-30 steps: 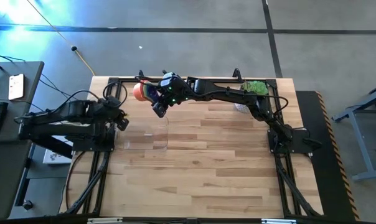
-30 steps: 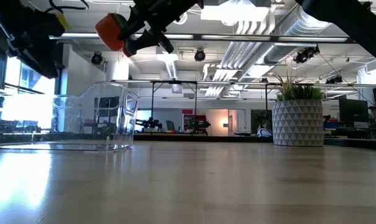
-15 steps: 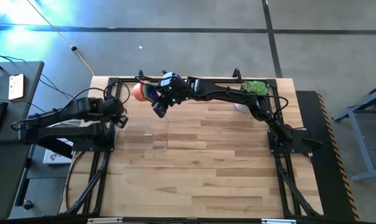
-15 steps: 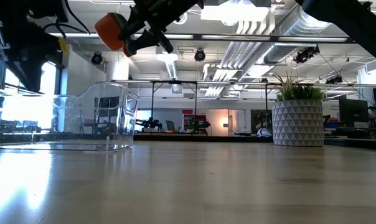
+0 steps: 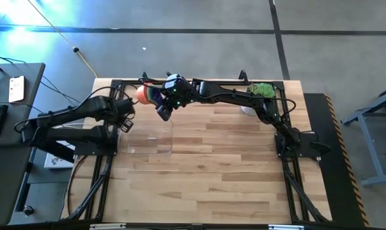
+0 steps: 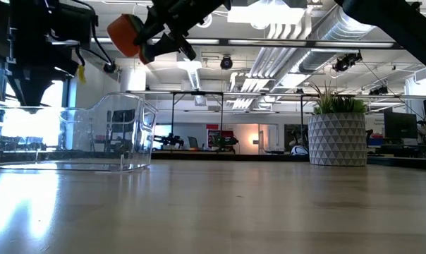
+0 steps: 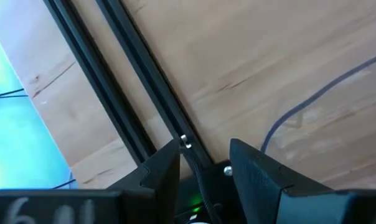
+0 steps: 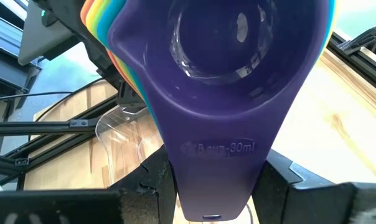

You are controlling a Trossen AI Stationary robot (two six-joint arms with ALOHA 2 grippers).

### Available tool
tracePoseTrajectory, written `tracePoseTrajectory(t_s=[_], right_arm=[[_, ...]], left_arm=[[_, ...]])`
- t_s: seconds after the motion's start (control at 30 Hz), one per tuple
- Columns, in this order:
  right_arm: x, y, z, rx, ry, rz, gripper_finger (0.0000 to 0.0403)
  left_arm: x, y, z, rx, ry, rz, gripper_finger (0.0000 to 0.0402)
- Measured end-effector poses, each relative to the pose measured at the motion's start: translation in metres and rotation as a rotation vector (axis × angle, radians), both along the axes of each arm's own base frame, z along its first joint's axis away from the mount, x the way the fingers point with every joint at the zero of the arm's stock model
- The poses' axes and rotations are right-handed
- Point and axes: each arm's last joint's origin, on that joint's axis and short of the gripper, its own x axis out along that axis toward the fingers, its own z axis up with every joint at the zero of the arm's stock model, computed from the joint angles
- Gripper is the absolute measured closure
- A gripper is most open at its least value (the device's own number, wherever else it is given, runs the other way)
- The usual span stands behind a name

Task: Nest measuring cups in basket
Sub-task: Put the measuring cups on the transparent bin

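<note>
The measuring cups are nested in one stack, purple innermost, with coloured rims beside it and the orange cup outermost. My right gripper is shut on the stack and holds it high above the far end of the clear basket. In the low view the orange cup hangs well above the basket, which rests on the table by its flat bottom. My left gripper is open and holds nothing, beside the basket's left wall, over the table's left rail. My right gripper pinches the stacked handles between its two fingers, with the purple handle facing the wrist camera. The handles run along the fingers. The stack is lifted clear and tipped on its side, and the orange bottom points toward the table's left.
A white patterned pot with a green plant stands at the far right corner. Black rails run along the table's left, right and far edges. The wooden top lies bare in the middle and near part.
My left arm has raised its elbow and lowered its gripper a little, shifting it slightly to the left. The right arm and the stack of cups have kept still.
</note>
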Motion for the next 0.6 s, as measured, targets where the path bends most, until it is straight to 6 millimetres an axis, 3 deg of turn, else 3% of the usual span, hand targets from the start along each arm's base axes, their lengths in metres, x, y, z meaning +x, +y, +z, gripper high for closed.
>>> tracePoseTrajectory(t_s=[0.6], right_arm=[[0.0, -0.001, 0.001, -0.001, -0.011, 0.0, 0.0267]], left_arm=[[0.016, 0.008, -0.015, -0.105, 0.141, -0.041, 0.0271]])
